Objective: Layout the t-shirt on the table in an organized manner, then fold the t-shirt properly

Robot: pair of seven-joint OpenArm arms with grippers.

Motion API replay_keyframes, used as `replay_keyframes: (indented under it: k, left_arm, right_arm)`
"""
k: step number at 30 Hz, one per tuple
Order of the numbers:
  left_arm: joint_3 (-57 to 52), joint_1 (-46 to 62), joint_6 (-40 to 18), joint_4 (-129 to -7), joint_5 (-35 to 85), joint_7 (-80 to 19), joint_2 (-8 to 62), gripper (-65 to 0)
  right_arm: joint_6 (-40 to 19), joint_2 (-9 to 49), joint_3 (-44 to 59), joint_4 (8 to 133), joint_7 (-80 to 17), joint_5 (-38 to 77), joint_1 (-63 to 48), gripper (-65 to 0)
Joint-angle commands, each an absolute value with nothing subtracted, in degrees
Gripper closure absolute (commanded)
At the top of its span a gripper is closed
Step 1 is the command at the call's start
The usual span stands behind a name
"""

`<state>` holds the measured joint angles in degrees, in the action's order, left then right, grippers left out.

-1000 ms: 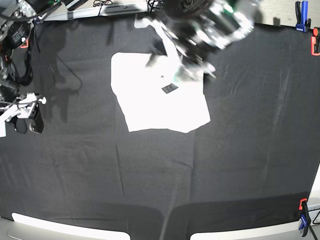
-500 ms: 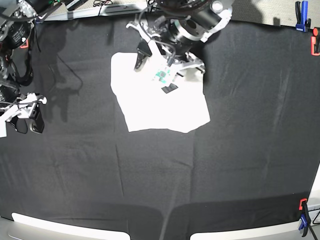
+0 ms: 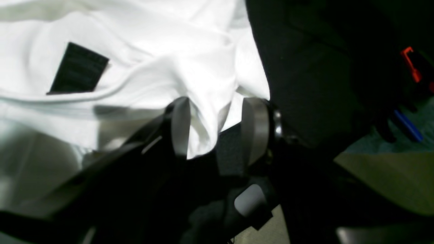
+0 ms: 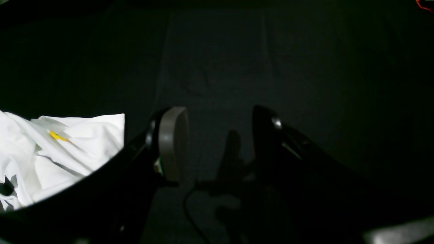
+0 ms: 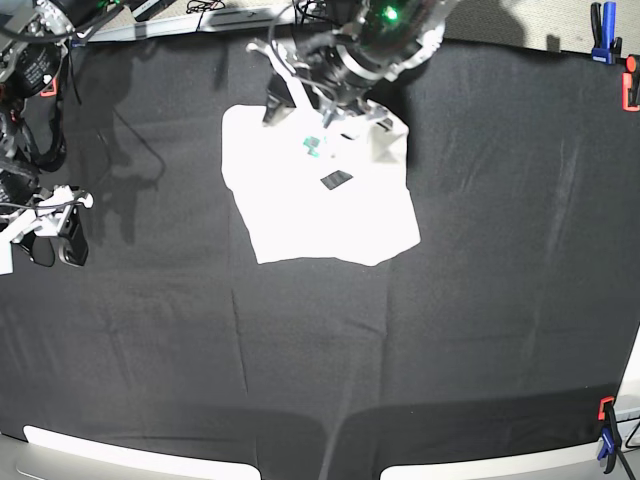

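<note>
On the far middle of the table (image 5: 480, 300), the t-shirt (image 5: 330, 205) lies as a white folded block, plain side up, its far right corner rumpled. A small black label (image 5: 338, 179) sits on the cloth near the collar end; in the left wrist view the same label (image 3: 78, 69) shows as a dark rectangle, and no writing on it can be read. The only print visible is a small yellow fleck on the bunched cloth (image 4: 57, 136) at the left edge of the right wrist view.

The left gripper (image 3: 217, 130) is at the shirt's far left corner, its two grey pads (image 3: 180, 125) set partly apart with a raised fold of white cloth between them; whether they truly pinch that fold cannot be told. The right gripper (image 4: 220, 142) hangs over bare black cloth at the near left of the base view (image 5: 55, 245), its jaws spread wide with nothing between them.

Against the earlier base pictures, the left arm (image 5: 375, 40) has drawn back toward the far edge, so the label and more of the shirt's upper part are uncovered. The shirt's outline and the right gripper are as they were. Red and blue clamps (image 5: 605, 35) hold the table's cloth at the right corners
</note>
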<state>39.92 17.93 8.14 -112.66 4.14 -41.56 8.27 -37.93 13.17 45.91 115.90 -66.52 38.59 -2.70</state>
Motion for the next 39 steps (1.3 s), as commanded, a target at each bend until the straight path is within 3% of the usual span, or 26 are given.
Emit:
replay_keyframes:
  k: [1,23,27,32,39]
  left_arm:
    - [40.1,17.8,8.6,-113.7,4.0,-40.0,7.8,-23.4]
    - [40.1,16.0,8.6,-110.3,3.9,-38.7,7.7,-23.2]
    - [40.1,14.2,8.6,-110.3,4.0,-39.0,7.7,-16.7]
    - [40.1,14.1,8.6,-110.3,4.0,-41.4,7.8,0.0]
    - [40.1,14.1,8.6,-110.3,-6.5,-47.7,7.8,0.0]
  right_arm:
    - [-38.2,14.1,46.1,116.9,-64.9,39.6,-1.9,-30.1]
    - [-38.2,14.1,46.1,116.9,-64.9,39.6,-1.9,-30.1]
    - [-38.2,14.1,46.1,116.9,-64.9,39.6,-1.9,-30.1]
    - [-38.2,14.1,46.1,116.9,-64.9,39.6,-1.9,-30.1]
    - [-38.2,14.1,46.1,116.9,-64.9,39.6,-1.9,-30.1]
